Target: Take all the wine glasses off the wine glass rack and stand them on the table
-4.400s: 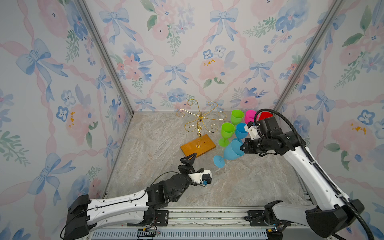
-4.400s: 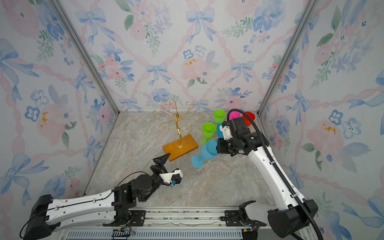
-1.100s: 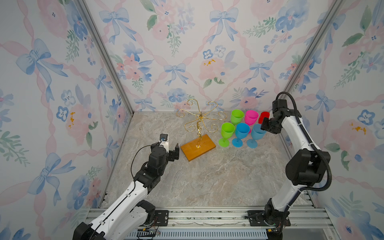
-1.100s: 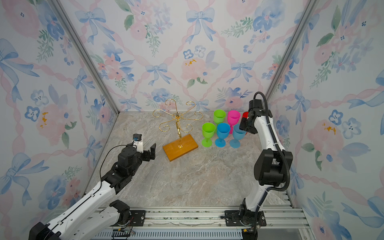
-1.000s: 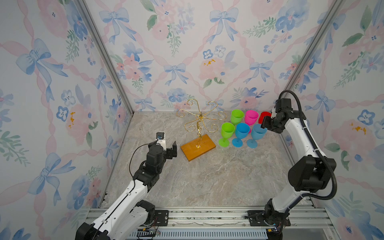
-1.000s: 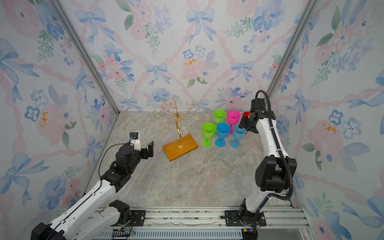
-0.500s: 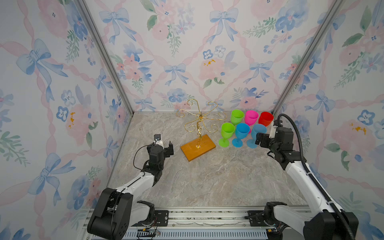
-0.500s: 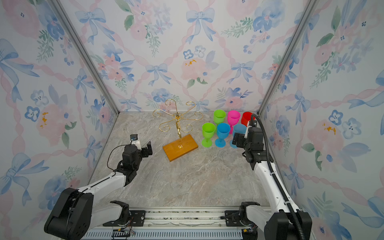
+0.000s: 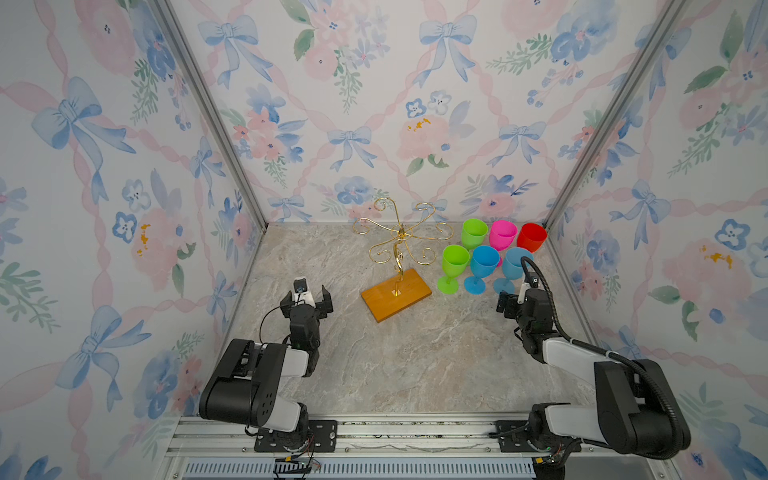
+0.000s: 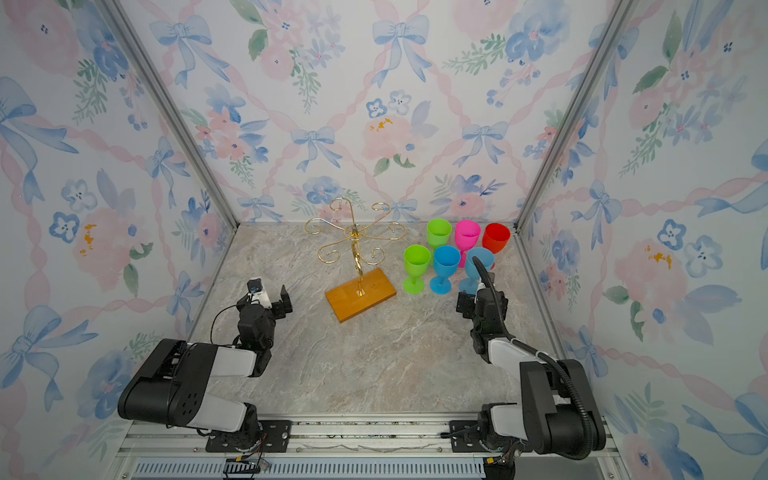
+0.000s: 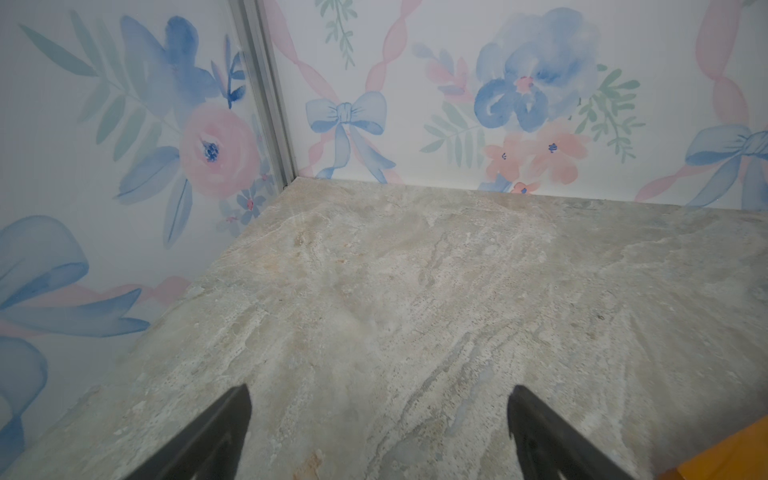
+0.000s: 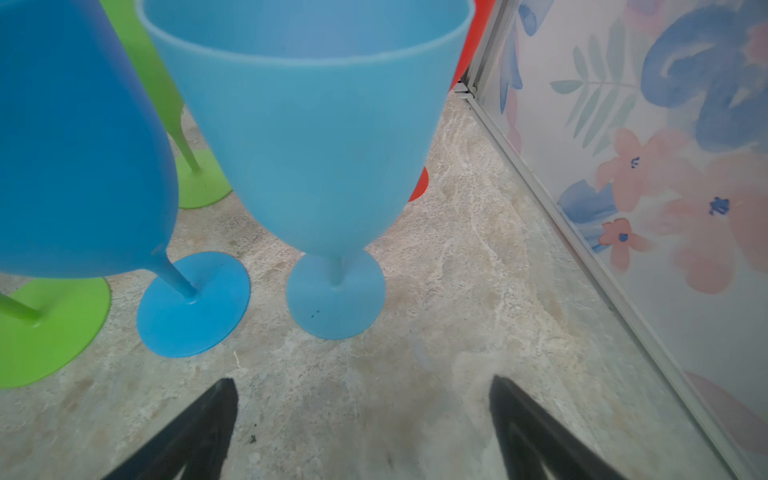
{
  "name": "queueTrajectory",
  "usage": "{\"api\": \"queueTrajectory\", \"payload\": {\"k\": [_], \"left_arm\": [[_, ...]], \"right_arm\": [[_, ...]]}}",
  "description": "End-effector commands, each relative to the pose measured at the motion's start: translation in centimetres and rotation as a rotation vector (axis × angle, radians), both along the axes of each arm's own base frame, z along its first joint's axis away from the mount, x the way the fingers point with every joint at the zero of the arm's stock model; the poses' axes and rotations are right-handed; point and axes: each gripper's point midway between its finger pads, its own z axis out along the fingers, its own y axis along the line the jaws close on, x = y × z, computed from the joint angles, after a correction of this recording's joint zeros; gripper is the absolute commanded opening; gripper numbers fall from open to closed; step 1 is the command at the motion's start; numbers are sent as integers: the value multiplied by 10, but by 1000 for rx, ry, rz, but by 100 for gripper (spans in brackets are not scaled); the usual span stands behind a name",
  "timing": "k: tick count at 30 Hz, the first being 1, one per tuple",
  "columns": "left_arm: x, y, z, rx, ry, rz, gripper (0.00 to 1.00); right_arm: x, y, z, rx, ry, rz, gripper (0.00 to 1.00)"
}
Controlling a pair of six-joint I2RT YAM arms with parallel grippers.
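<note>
Two matching arms, left arm (image 9: pixel 249 382) and right arm (image 9: pixel 615 395): chunky black joint housings with white shells between them. Each sits on a black base plate (image 9: pixel 328 430) screwed to the silver rail (image 9: pixel 415 434). A ribbed black cable (image 9: pixel 542 280) runs along the right arm up from the rail, and a thin black wire (image 9: pixel 262 326) loops on the left. Small white camera (image 9: pixel 301 289), blue lens. Left gripper (image 11: pixel 379 391) and right gripper (image 12: pixel 361 384): black tapered fingers.
</note>
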Motion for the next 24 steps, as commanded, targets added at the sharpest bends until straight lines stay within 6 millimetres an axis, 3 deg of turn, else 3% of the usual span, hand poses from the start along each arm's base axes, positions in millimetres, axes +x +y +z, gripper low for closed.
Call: {"api": "queueTrajectory", "payload": {"k": [1,6,11,24], "left_arm": [[-5,-3,13,-24,-105,-30,98],[-4,-4,13,-21,-109,-34,98],[-4,-4,12,-22,-103,-34,98],[-3,-3,13,-22,-104,-34,98]], "right_arm": [[13,5,29,-42,-161,14,97],[13,12,12,-65,-255,37,97],[28,8,1,13,-139,79,97],[29,15,1,2,-128,109,97]]}}
